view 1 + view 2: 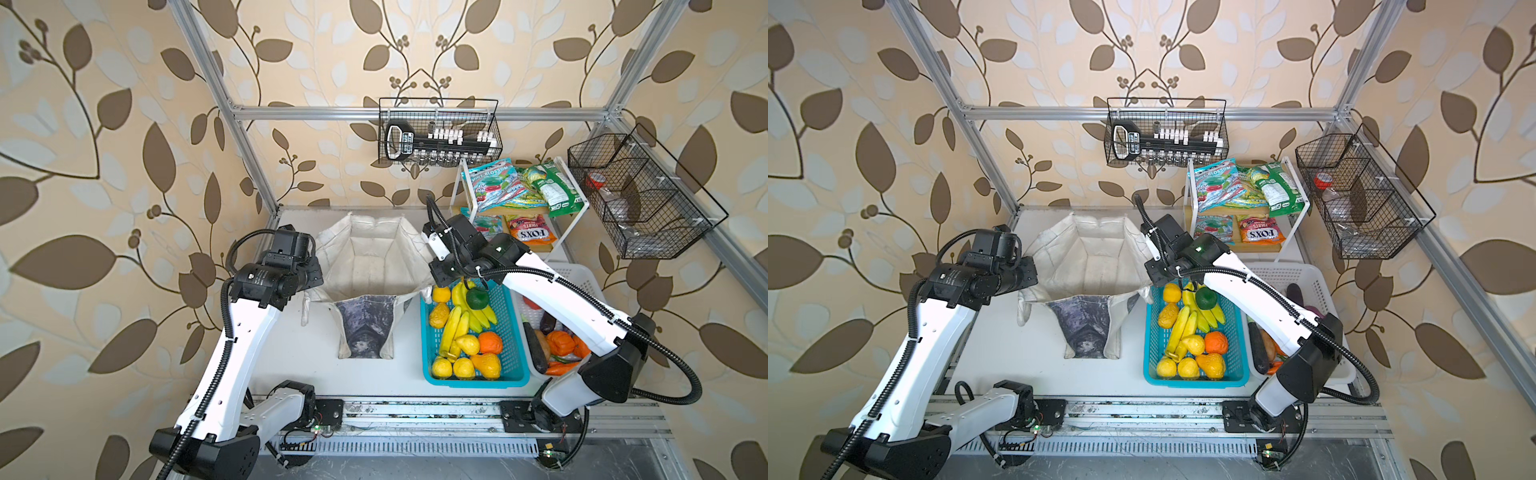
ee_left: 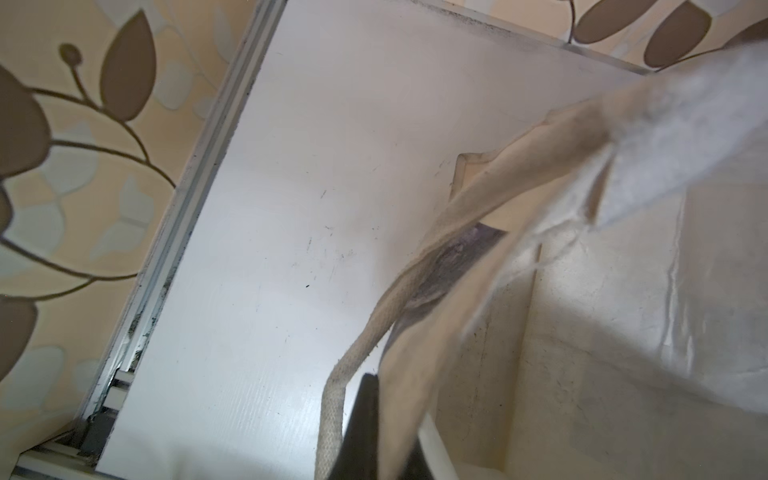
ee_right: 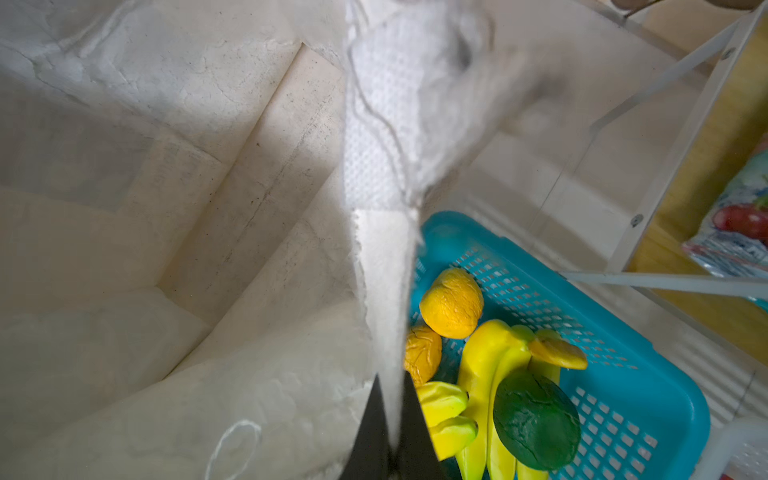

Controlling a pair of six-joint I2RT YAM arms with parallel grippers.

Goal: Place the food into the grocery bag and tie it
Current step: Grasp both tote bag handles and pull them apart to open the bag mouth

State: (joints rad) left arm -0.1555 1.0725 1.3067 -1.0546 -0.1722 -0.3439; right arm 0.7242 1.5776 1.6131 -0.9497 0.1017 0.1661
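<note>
Setting: we read this as a robotics lab cell dressed as a home. A silver aluminium extrusion frame [image 1: 311,112] encloses a white bench [image 1: 374,374]. Two white-and-black robot arms [image 1: 245,332] are bolted to a metal front rail [image 1: 415,411]. Beige leaf-patterned wallpaper panels [image 1: 104,166] line the walls.

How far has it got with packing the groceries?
Barely begun. The left gripper and right gripper each pinch the rim of the grocery bag, spreading it open; nothing lies inside. The toy fruit is in the turquoise basket, snack packets on the shelf. Packing and tying remain.

White-shelled arms [image 1: 245,332] carry black joint housings [image 1: 266,282], ribbed black cable conduits [image 1: 225,309] and small green lights [image 1: 497,248].
</note>
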